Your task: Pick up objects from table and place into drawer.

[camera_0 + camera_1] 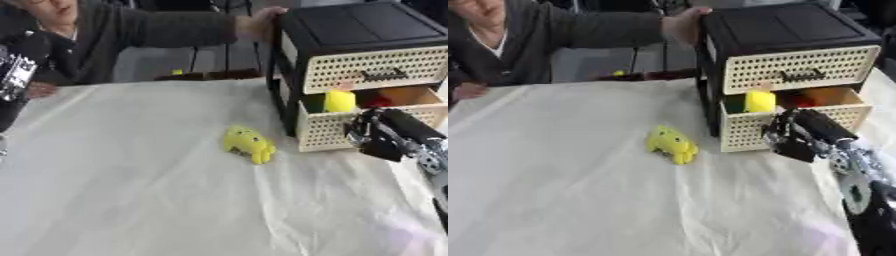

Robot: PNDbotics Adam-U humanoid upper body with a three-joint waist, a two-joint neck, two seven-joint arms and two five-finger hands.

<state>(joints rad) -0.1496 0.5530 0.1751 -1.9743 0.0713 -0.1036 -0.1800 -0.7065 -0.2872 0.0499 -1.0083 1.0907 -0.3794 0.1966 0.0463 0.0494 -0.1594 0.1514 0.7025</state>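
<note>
A drawer unit [359,55] with a black frame and cream perforated fronts stands at the far right of the surface [131,200], which is covered by a white cloth; its upper drawer [367,70] is closed; its lower drawer [798,117] is pulled out. Inside the lower drawer a yellow object [339,101] stands upright near the front wall, with a green item [734,104] to its left and a red item [378,102] to its right.

The right robot hand [794,137] is at the front of the lower drawer, its dark fingers curled against the perforated front panel; whether they clasp the panel's edge cannot be determined. The left robot hand [16,72] shows at the upper left edge of the left eye view, well apart from the drawer unit; its finger state cannot be determined.

A yellow toy [248,144] lies on the surface just left of the drawer unit, not touching it, apart from both hands.

A person's hand [682,22] rests on the top left corner of the drawer unit.
</note>
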